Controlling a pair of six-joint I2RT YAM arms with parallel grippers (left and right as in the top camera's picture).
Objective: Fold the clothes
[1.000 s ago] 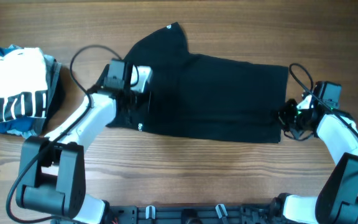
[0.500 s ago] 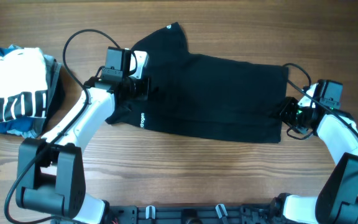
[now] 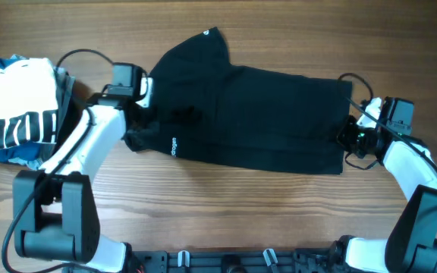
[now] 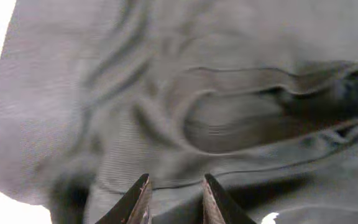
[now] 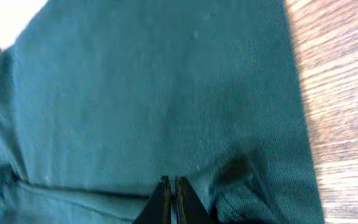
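The clothes, a black T-shirt [image 3: 264,114], lie spread across the middle of the table, with a sleeve pointing to the far side. A small white logo print [image 3: 174,145] shows near the left edge. My left gripper [image 3: 144,120] hovers over the shirt's rumpled left end. In the left wrist view its jaws [image 4: 176,193] stand a little apart over wrinkled cloth [image 4: 229,93], holding nothing. My right gripper [image 3: 347,139] sits at the shirt's right edge. In the right wrist view it [image 5: 171,190] is shut, tips together on the fabric [image 5: 135,93]; I cannot tell whether cloth is pinched.
A pile with a white black-striped garment [image 3: 17,106] on a blue one [image 3: 21,155] lies at the table's left edge, close to my left arm. Bare wooden table [image 3: 226,212] runs along the front. Loose cables [image 3: 89,57] arc above both wrists.
My left gripper has let go of the shirt's left end, opened and drawn back to the left. The logo print now shows more, but not fully. The right gripper stayed shut in place.
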